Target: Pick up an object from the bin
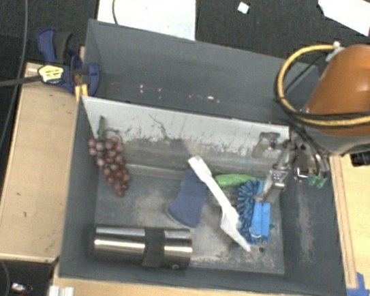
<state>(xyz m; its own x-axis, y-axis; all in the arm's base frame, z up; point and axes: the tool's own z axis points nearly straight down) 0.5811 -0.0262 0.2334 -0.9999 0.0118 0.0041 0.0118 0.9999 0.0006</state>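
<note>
My gripper (276, 181) hangs low at the back right of the bin, just above the upper end of a blue-bristled brush head (255, 215). The brush's white handle (214, 191) runs diagonally up to the left from it. A green, bean-like piece (234, 180) lies just left of the gripper, partly behind the handle. Nothing shows held in the gripper.
A dark blue folded piece (189, 200) lies left of the handle at the bin's middle. A bunch of dark red grapes (109, 161) sits at the back left. A steel cylinder with a black band (143, 244) lies along the front left. The arm's orange dome stands over the bin's right back corner.
</note>
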